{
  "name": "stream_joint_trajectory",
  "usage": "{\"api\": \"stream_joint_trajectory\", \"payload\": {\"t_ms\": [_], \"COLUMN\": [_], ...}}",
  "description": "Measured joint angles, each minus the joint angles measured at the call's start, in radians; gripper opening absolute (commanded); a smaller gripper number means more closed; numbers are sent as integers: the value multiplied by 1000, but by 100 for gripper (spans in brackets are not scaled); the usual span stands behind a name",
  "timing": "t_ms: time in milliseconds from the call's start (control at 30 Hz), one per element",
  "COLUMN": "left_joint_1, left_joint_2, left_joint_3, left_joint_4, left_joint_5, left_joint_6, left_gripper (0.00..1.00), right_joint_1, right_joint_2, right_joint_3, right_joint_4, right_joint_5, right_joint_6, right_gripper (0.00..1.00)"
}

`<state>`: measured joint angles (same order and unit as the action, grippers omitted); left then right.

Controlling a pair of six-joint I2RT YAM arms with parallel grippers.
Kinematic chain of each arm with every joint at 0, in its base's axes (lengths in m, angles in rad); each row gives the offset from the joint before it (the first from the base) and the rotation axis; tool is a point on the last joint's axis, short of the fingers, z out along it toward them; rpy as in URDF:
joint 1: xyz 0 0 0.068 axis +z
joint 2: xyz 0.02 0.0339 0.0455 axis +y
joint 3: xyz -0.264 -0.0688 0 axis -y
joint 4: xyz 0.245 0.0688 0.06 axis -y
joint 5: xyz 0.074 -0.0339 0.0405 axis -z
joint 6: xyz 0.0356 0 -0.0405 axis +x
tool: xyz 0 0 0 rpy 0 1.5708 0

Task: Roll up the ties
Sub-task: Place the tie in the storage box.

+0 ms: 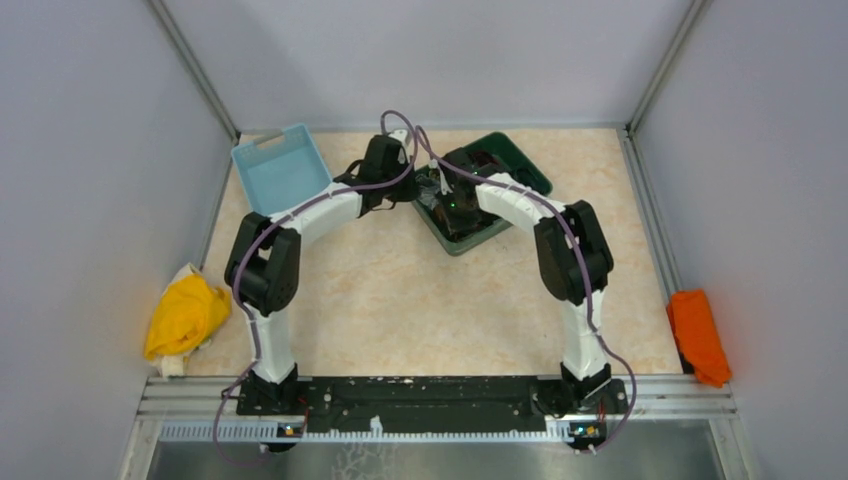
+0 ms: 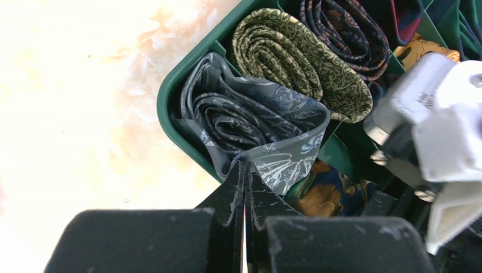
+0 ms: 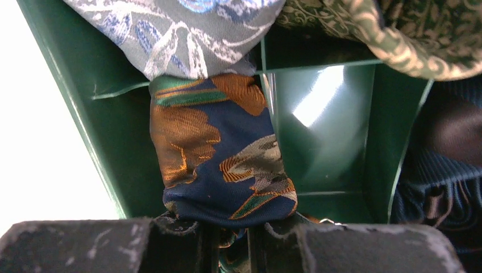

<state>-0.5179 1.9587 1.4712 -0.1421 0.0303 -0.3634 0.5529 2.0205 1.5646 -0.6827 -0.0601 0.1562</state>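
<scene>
A green divided tray (image 1: 482, 236) at the back middle holds several rolled ties. In the left wrist view a grey patterned tie (image 2: 250, 119) lies loosely rolled in the tray's (image 2: 170, 94) corner compartment, beside an olive-gold rolled tie (image 2: 295, 57) and a dark paisley one (image 2: 341, 28). My left gripper (image 2: 244, 168) is shut, its tips pinching the grey tie's lower fold. My right gripper (image 3: 233, 233) is shut on the dark tie with orange and teal pattern (image 3: 221, 159), which sits in a compartment of the tray (image 3: 341, 131) under the grey tie's edge (image 3: 182, 28). That dark tie also shows in the left wrist view (image 2: 324, 196).
A light blue bin (image 1: 282, 168) stands at the back left, next to the left arm. A yellow cloth (image 1: 185, 315) lies at the left wall and an orange cloth (image 1: 698, 335) at the right edge. The right arm's white wrist (image 2: 443, 131) is close beside my left gripper.
</scene>
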Motion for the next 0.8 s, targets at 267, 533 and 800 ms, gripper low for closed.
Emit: {"api": "stream_joint_trajectory", "payload": {"t_ms": [267, 533, 800], "left_joint_1": [27, 33, 37], "left_joint_2": [-18, -18, -18], "left_joint_3": [-40, -51, -62], "left_joint_4": [39, 61, 80], "left_joint_5": [21, 39, 42], "left_joint_6": [-1, 2, 5], "left_gripper": [0, 0, 0], "right_joint_1": [24, 33, 35], "right_joint_2": [76, 12, -11], "right_joint_3": [73, 26, 14], "right_joint_4": [-42, 5, 22], "right_joint_5": [35, 25, -1], "right_joint_6": [-26, -43, -40], "right_gripper": [25, 56, 59]}}
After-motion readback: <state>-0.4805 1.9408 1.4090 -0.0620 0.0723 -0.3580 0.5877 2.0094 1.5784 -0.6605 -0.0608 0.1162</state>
